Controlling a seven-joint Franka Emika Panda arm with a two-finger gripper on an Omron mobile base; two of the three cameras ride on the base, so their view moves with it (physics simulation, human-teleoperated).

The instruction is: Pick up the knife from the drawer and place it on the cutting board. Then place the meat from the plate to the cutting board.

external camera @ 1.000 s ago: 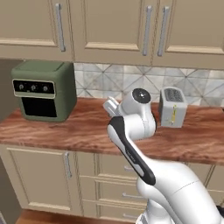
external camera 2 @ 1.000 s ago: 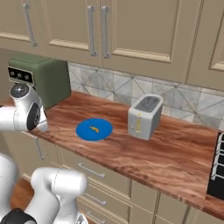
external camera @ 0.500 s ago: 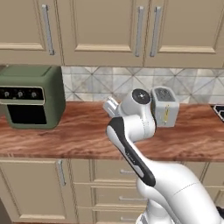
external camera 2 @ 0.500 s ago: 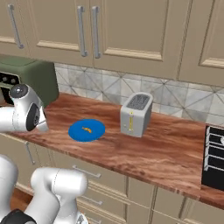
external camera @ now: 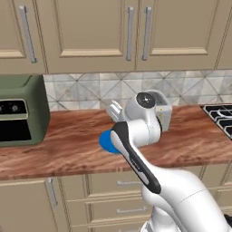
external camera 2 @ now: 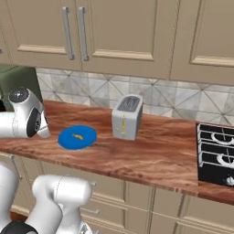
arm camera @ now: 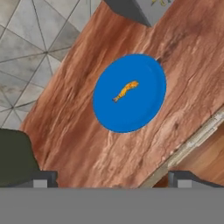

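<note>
Arm bent above the counter, pincer (arm camera: 109,178) apparently released, looking down on plate (arm camera: 144,107)

No words, brand names, numbers or signs could be read anywhere in these pictures. The green oven (external camera: 20,111) carried round knobs on its dark front panel, but no markings on them could be made out. The toaster (external camera 2: 126,116) showed a small yellow mark on its front face, too small and blurred to read as a letter or a symbol. The cabinet doors (external camera 2: 114,32), the tiled wall (external camera: 86,88) and the blue plate (arm camera: 129,92) bore no lettering.
</note>
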